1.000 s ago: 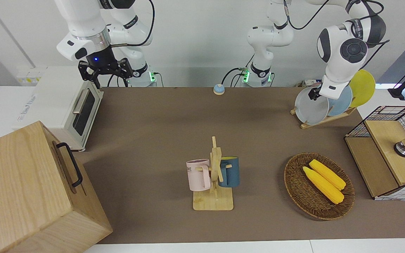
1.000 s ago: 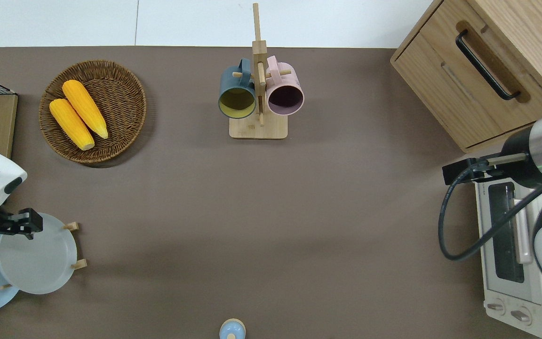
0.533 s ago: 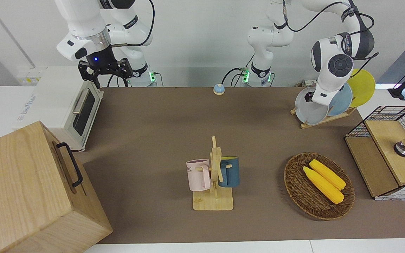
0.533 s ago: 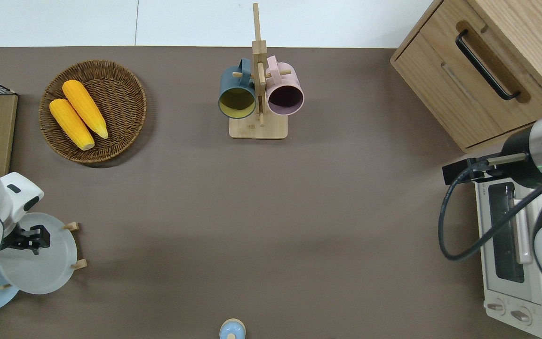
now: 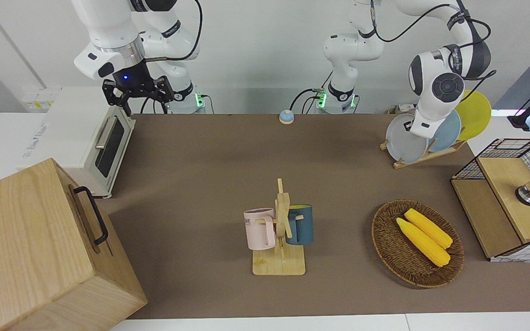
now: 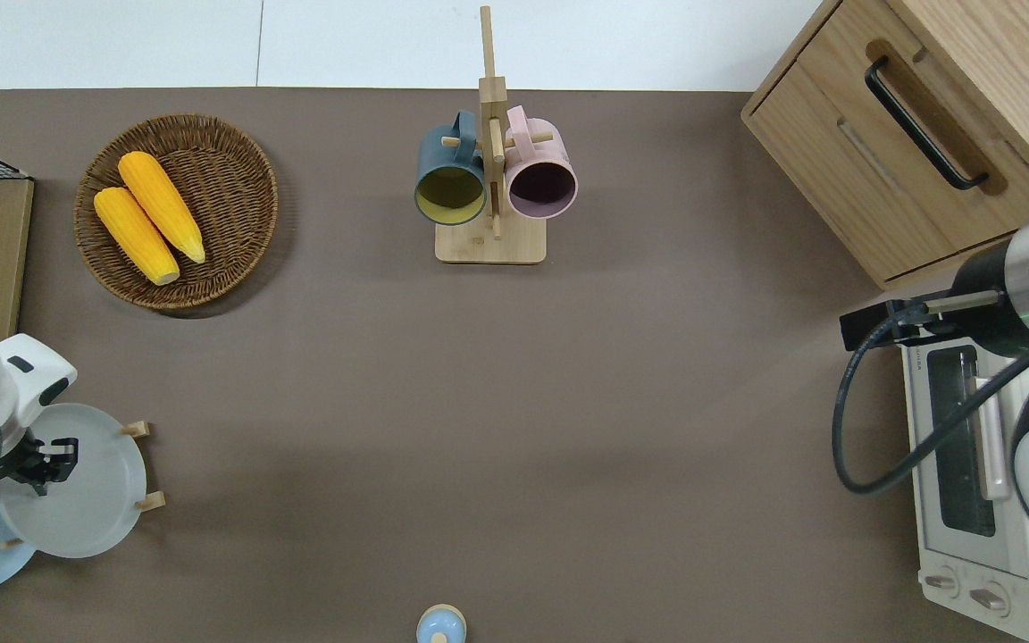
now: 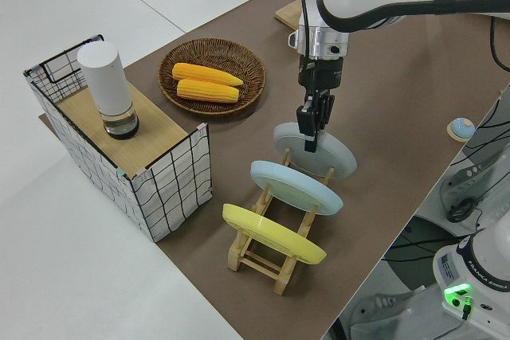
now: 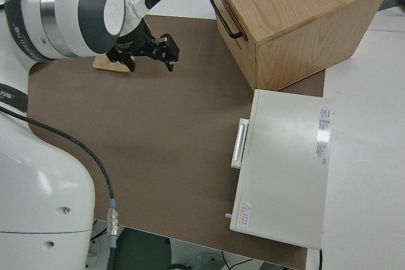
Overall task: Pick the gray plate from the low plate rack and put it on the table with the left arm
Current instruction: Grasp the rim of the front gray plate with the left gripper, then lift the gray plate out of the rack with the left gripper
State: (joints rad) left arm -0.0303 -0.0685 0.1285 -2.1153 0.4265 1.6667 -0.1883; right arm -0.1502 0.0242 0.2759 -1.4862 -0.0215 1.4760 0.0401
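Note:
The gray plate (image 5: 402, 146) leans in the slot of the low plate rack (image 5: 426, 157) that faces the table's middle, at the left arm's end of the brown table (image 5: 228, 165). It also shows in the overhead view (image 6: 81, 500) and the left side view (image 7: 333, 155). My left gripper (image 5: 411, 124) points down at the plate's upper rim, as the overhead view (image 6: 43, 454) and the left side view (image 7: 311, 139) show. My right gripper (image 5: 138, 97) is parked and open.
A light blue plate (image 7: 296, 187) and a yellow plate (image 7: 271, 235) stand in the same rack. A wicker basket with two corn cobs (image 5: 423, 236), a mug stand (image 5: 281, 230), a wire crate (image 5: 506, 197), a wooden cabinet (image 5: 39, 248), a toaster oven (image 5: 85, 138) and a small bell (image 5: 286, 116) are on the table.
My left gripper has swung over the gray plate and settled at its upper rim. The plate still leans in the rack. The right arm has not moved.

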